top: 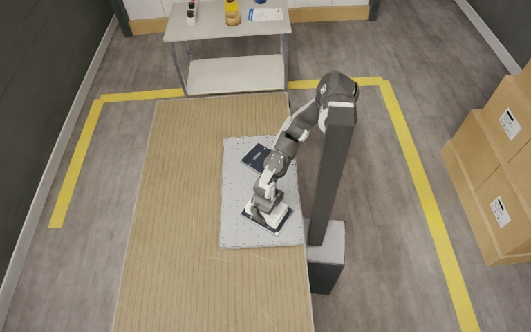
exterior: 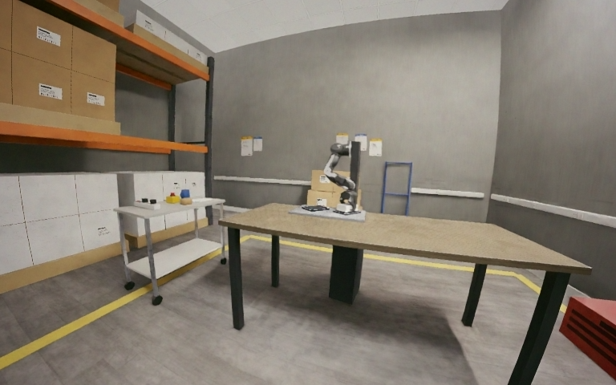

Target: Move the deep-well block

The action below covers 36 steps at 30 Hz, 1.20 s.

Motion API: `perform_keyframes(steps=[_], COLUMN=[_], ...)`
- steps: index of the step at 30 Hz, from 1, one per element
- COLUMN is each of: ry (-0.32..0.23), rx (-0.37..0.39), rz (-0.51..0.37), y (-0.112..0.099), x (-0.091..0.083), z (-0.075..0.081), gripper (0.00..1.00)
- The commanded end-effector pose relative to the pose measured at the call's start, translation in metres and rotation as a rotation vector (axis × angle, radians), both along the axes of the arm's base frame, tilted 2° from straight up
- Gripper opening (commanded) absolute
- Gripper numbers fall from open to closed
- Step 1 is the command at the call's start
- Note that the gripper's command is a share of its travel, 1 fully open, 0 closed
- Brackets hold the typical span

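Note:
The white deep-well block (top: 278,214) (exterior: 342,208) sits in the dark plate nest (top: 286,219) at the near end of the grey perforated baseplate (top: 238,229) (exterior: 325,216). It looks flat in the nest, and its cut-off corner is too small to make out. My gripper (top: 265,209) (exterior: 348,203) points down over the block and is shut on its sides. The other dark nest (top: 254,155) (exterior: 314,208) lies empty at the far end of the baseplate, partly under my forearm.
The baseplate lies on a wooden table (top: 175,196) (exterior: 408,236) next to the arm's tall dark pillar (top: 332,176). A white cart (top: 227,27) (exterior: 168,213) with small items stands beyond the table. Cardboard boxes (top: 497,164) are stacked to the right.

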State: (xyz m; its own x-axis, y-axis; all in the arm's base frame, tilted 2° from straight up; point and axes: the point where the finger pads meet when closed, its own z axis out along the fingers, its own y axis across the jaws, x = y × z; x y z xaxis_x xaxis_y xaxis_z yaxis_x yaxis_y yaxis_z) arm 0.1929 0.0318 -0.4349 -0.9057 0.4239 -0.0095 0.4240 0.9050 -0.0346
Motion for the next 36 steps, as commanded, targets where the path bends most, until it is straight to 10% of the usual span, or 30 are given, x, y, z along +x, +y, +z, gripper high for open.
perform_keyframes(steps=[1, 36], ry=[-0.003, -0.002], rx=[0.004, 0.006], rz=[0.002, 0.005], y=[0.0015, 0.0016], x=[0.001, -0.0005], z=[0.0014, -0.002], gripper=[0.0, 0.0])
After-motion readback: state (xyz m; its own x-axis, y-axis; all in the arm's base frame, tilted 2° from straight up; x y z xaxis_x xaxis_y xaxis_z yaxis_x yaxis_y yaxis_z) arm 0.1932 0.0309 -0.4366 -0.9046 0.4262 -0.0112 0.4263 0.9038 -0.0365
